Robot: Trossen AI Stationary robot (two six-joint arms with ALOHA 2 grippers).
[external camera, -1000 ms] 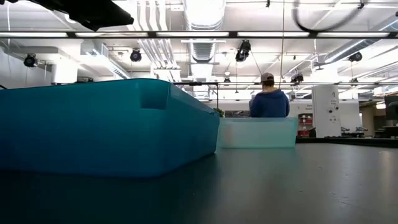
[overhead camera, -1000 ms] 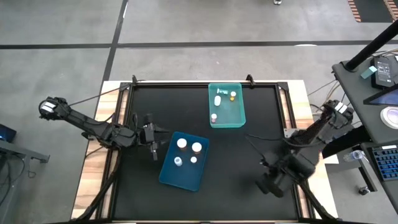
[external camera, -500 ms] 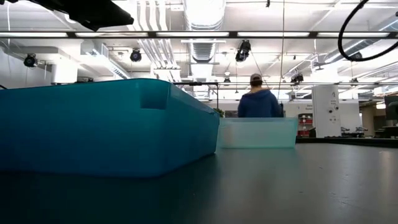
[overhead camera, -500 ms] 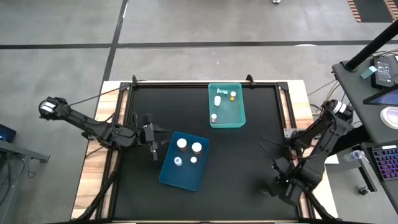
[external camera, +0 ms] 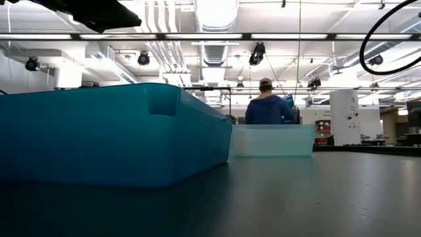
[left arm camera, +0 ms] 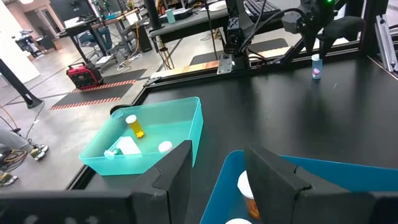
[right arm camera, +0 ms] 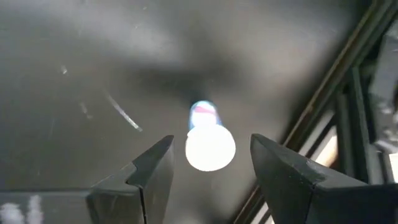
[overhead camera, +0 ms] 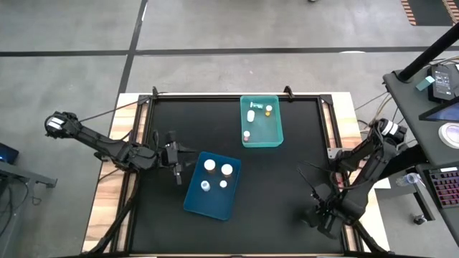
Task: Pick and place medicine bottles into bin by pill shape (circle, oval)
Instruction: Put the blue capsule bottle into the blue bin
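Near the table's front right corner, the right gripper point(right arm camera: 208, 168) hangs above a small white-capped medicine bottle point(right arm camera: 209, 140) standing upright on the black table top point(overhead camera: 287, 179); its fingers are spread wide, the bottle between them, nothing grasped; the left gripper point(overhead camera: 177, 158) waits beside the deep-blue plastic tray point(overhead camera: 193, 199), fingers apart and empty; four bottles stand in that tray; the pale teal bin point(overhead camera: 277, 129) farther back holds more.

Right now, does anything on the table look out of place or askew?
One bottle stands alone on the bare mat near the table's right edge, outside both bins; the open right gripper hangs above it. In the teal bin, one bottle lies tipped over.
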